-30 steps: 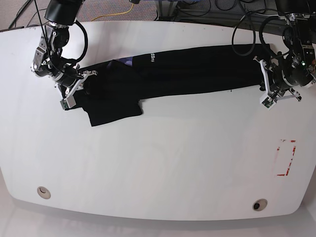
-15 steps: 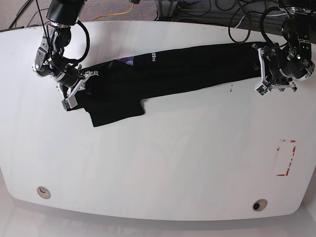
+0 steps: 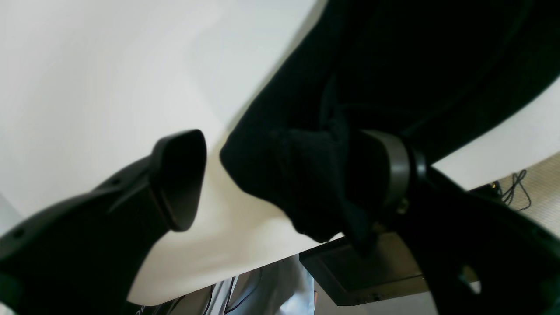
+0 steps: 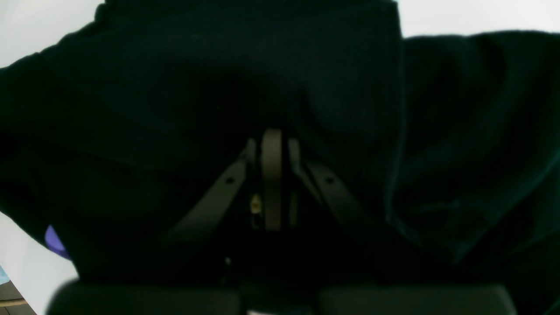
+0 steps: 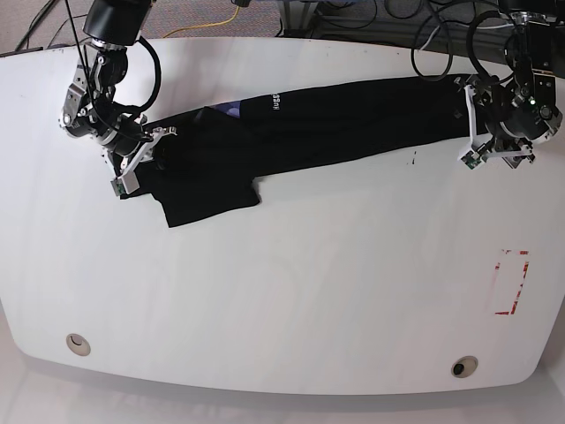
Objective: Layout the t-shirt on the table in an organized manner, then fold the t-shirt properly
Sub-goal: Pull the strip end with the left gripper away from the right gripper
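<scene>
The black t-shirt (image 5: 335, 119) lies stretched in a long band across the far part of the white table (image 5: 291, 291), a white label (image 5: 274, 102) showing near its neck. My left gripper (image 5: 469, 132) stands open at the shirt's right end. In the left wrist view that end (image 3: 306, 183) bunches between the jaws, against one finger (image 3: 385, 175) and apart from the other (image 3: 179, 179). My right gripper (image 5: 132, 172) is shut on the shirt's left end. In the right wrist view its closed fingers (image 4: 271, 175) pinch dark cloth (image 4: 175, 87), which fills the frame.
A red tape rectangle (image 5: 512, 283) marks the table's right side. Two round grommet holes (image 5: 78, 344) (image 5: 463, 366) sit near the front edge. A small dark speck (image 5: 412, 159) lies below the shirt. Cables (image 5: 221, 18) run on the floor beyond the far edge.
My left gripper moved toward the far edge, pulling the shirt's right end with it, then opened and let go. The right gripper stayed shut at the left end.
</scene>
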Robot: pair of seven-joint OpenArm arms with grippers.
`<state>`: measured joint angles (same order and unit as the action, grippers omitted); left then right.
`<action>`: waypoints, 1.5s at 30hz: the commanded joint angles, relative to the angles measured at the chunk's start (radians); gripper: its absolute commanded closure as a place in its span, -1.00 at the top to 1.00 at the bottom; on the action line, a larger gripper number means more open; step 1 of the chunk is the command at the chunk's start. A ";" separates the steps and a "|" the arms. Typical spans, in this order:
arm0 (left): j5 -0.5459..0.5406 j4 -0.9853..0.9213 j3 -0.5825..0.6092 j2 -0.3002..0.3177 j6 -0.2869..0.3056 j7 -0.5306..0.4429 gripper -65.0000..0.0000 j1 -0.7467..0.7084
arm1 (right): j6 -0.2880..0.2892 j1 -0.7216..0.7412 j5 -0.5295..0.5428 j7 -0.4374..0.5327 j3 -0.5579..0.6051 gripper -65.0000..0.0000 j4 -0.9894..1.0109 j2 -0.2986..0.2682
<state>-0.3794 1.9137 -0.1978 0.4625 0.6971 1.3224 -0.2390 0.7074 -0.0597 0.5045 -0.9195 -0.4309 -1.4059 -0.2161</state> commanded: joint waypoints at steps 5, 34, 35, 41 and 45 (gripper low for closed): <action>-0.112 0.019 -0.010 0.066 0.001 0.022 0.52 0.079 | -0.009 -0.004 -0.045 -0.056 0.002 -0.95 -0.002 -0.007; -0.143 0.014 -0.035 -0.046 0.001 0.021 -0.16 0.091 | -0.009 0.008 -0.043 -0.056 0.002 -0.95 -0.002 -0.010; -0.143 0.014 -0.035 -0.047 0.001 0.021 -0.32 0.077 | -0.009 0.008 -0.045 -0.056 0.002 -0.95 -0.002 -0.010; -0.142 0.014 -0.036 -0.049 0.001 0.019 -1.00 0.039 | -0.009 0.008 -0.043 -0.056 0.002 -0.95 0.000 -0.012; -0.128 0.016 -0.055 -0.049 0.001 0.018 -0.96 0.011 | -0.009 0.008 -0.045 -0.056 0.002 -0.95 0.000 -0.012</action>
<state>-0.5159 1.9141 -0.2295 0.3988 0.6968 1.3457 -0.2218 0.7074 -0.0513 0.5018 -0.9276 -0.4301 -1.4059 -0.2188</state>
